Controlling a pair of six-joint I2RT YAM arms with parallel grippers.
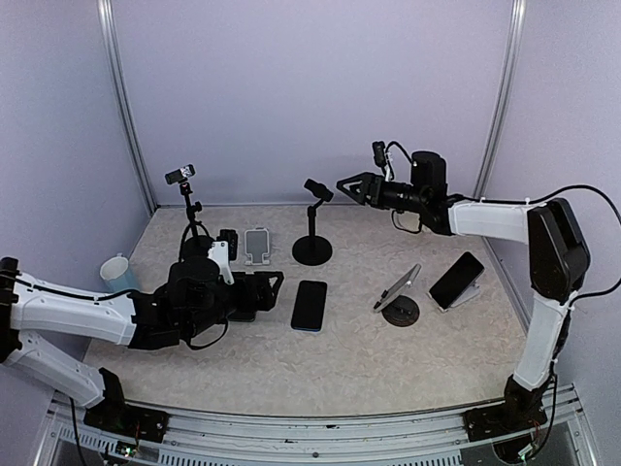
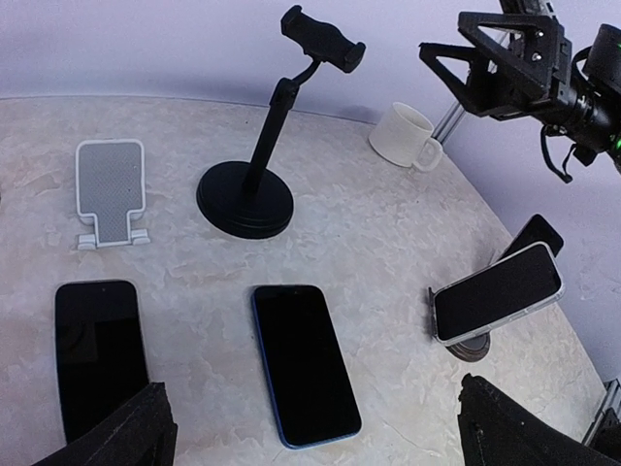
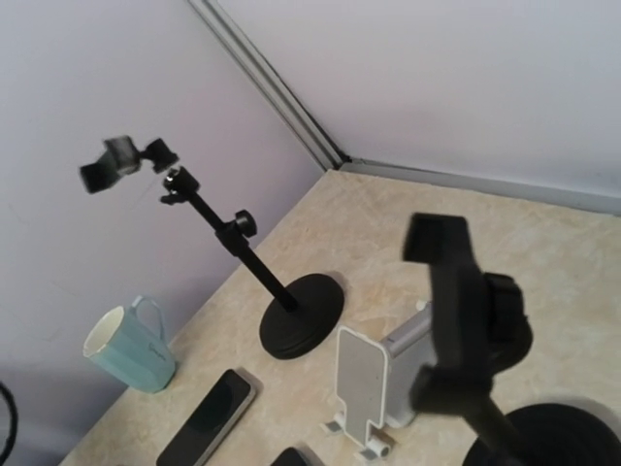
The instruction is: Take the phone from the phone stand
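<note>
A white-cased phone (image 1: 398, 287) (image 2: 498, 291) leans on a small round stand (image 1: 401, 312). A black phone (image 1: 456, 280) (image 2: 532, 236) rests tilted on a white stand to its right. A blue-edged phone (image 1: 309, 304) (image 2: 306, 364) lies flat on the table. The black clamp stand (image 1: 312, 228) (image 2: 262, 155) (image 3: 466, 320) holds nothing. My right gripper (image 1: 342, 183) (image 2: 444, 34) hovers open just right of its clamp head. My left gripper (image 1: 262, 294) (image 2: 315, 432) is open, well above the table, with the flat blue phone between its fingers' lines.
A black phone (image 2: 97, 349) (image 3: 209, 417) lies flat by my left gripper. An empty white folding stand (image 1: 256, 245) (image 2: 109, 189) (image 3: 364, 383) and a tall clip stand (image 1: 189, 209) (image 3: 209, 228) are at the back left. A teal mug (image 1: 116, 272) (image 3: 131, 349) is far left, a white mug (image 2: 408, 136) at the back.
</note>
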